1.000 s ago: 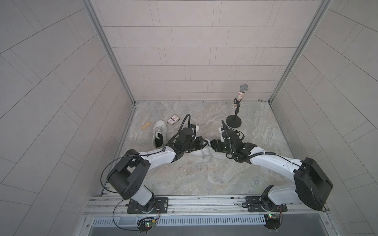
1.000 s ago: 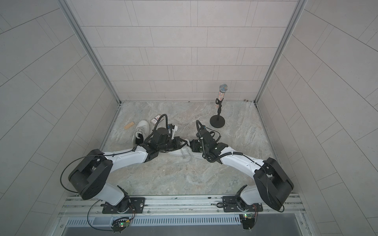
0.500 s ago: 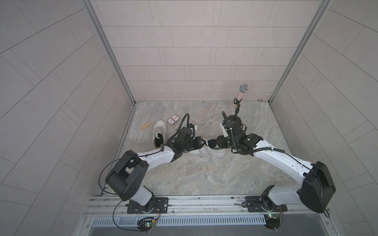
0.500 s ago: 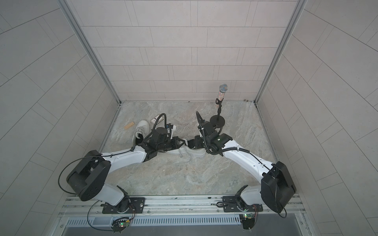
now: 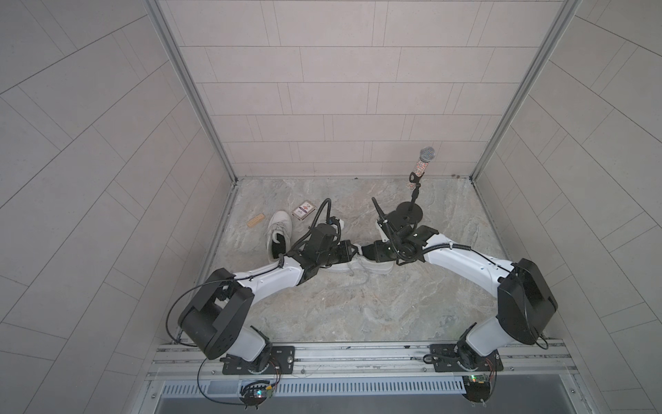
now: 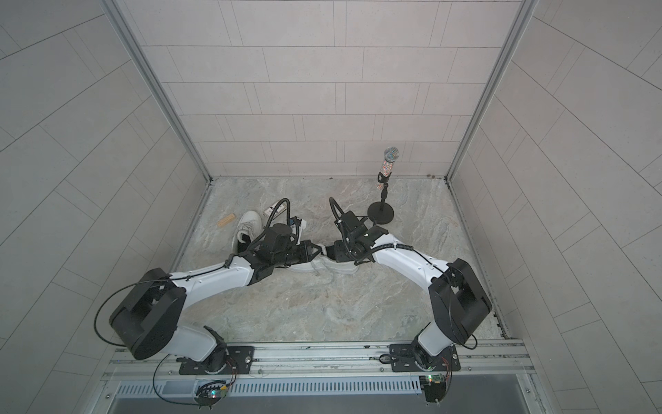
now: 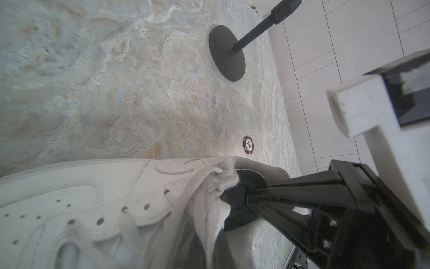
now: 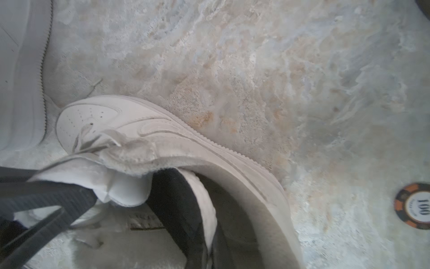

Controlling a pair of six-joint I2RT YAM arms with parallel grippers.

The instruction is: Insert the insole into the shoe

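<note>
Insole (image 7: 250,180) is the dark thing, yeah? Where's it sitting? —dan

Yep. It's in the mouth of the white shoe (image 5: 372,267), at the heel end. How far forward it reaches I can't tell, the upper hides it. The shoe stands on its sole about mid-worktop (image 5: 340,312), a bit toward the back edge. Toe points toward the left edge, heel toward the right. —mo

And the grippers? —dan

Left gripper (image 8: 95,198) is pinched tight on the shoe's tongue (image 8: 123,188), which is bunched up at the pinch. Right gripper (image 7: 246,198) has its jaws closed too, tips poked into the opening right against the insole. Whether it's actually nipping the insole or just touching it, can't tell. In both top views the two meet almost tip to tip over the shoe. —mo

Anything else lying around? —dan

Second white shoe (image 5: 278,233) sits near the left edge. A small wooden block (image 5: 255,219) and a little printed box (image 5: 303,209) are just beyond it, toward the back-left corner. Mic (image 5: 426,156) is on a stand (image 5: 413,211) toward the back right, round base on the worktop. Poker chip (image 7: 248,145) lies just beside the shoe's heel, on the mic-stand side. —mo
</note>
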